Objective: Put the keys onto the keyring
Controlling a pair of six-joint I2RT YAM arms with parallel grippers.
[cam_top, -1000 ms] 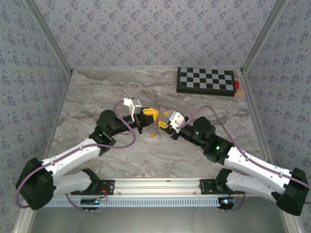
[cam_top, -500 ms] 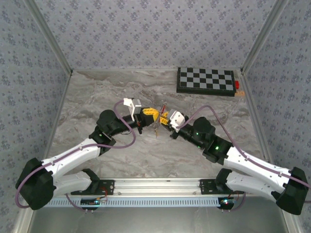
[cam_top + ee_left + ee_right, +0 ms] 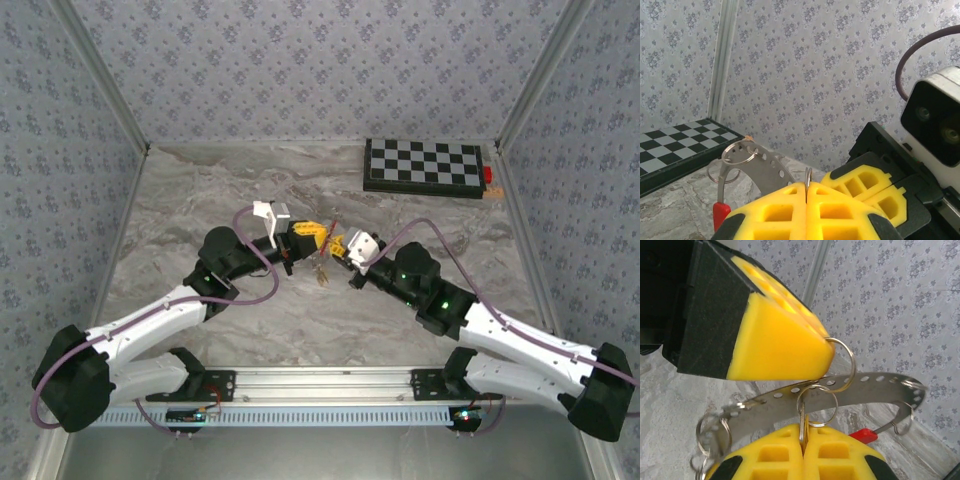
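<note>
1. Moved since the earlier overhead frame: right gripper's jaws have closed. The yellow tips, as before, sit just beside each other at frame centre.
2. The left gripper is in the same spot.
3. The keyring (image 3: pixel 865 385), a curved grey metal band with punched holes and a red end, is held up between the two grippers. In the right wrist view it arcs from lower left to the right edge, red end at lower right. In the left wrist view it is at lower left (image 3: pixel 765 170).
4. Left jaws: pressed together, pinching a small silver split ring (image 3: pixel 808 177) seen edge-on at lower centre. In the right wrist view that ring pokes out of the left gripper's yellow pad and overlaps the band; cannot tell if it passes through a hole.
5. Right jaws: clamped at bottom centre of the right wrist view on a second split ring (image 3: pixel 817 405), which overlaps the band's lower edge. A thin gold sliver sits in the seam; cannot tell what it is.
6. The keys (image 3: pixel 322 274), tiny orange-tan bits, hang just below the grippers, slightly under centre of the overhead view, over the grey marble table (image 3: pixel 200 200). They are too small to tell apart.
7. More small wire loops (image 3: pixel 712 432) hang on the band at lower left.
8. The black-and-white checkerboard (image 3: pixel 425 165) is at upper right, well apart.
</note>
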